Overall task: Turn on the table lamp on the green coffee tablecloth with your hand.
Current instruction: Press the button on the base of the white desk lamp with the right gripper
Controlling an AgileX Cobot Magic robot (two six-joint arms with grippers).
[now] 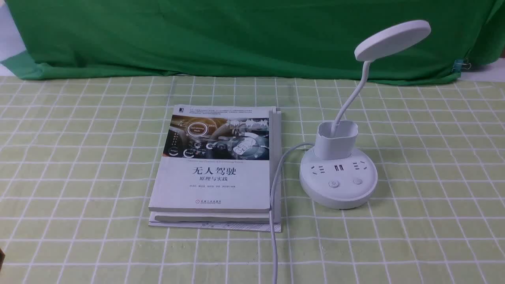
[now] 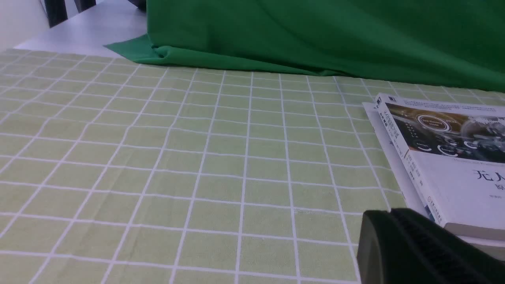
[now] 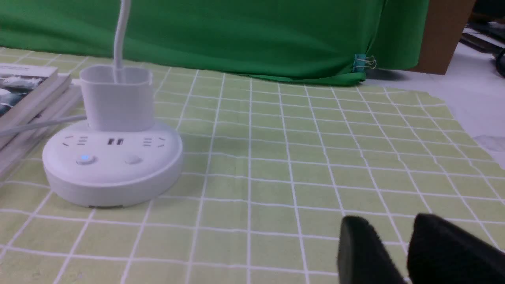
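The white table lamp (image 1: 338, 179) stands right of centre on the green coffee tablecloth (image 1: 79, 157), its disc head (image 1: 392, 39) showing no light. Its round base (image 3: 112, 165) carries two buttons; the left button (image 3: 85, 159) glows faint blue, the other button (image 3: 133, 159) is plain. No arm shows in the front view. My right gripper (image 3: 394, 227) hovers low over the cloth, well to the side of the base, open with nothing between its fingers. My left gripper (image 2: 390, 213) is shut and empty, its tip well short of the book.
A stack of books (image 1: 217, 169) lies left of the lamp, and the lamp's white cord (image 1: 274, 221) runs along its right edge to the front. A dark green backdrop cloth (image 1: 236, 35) hangs behind, held by a binder clip (image 1: 459, 65). The cloth's right edge (image 3: 453, 114) meets bare white table.
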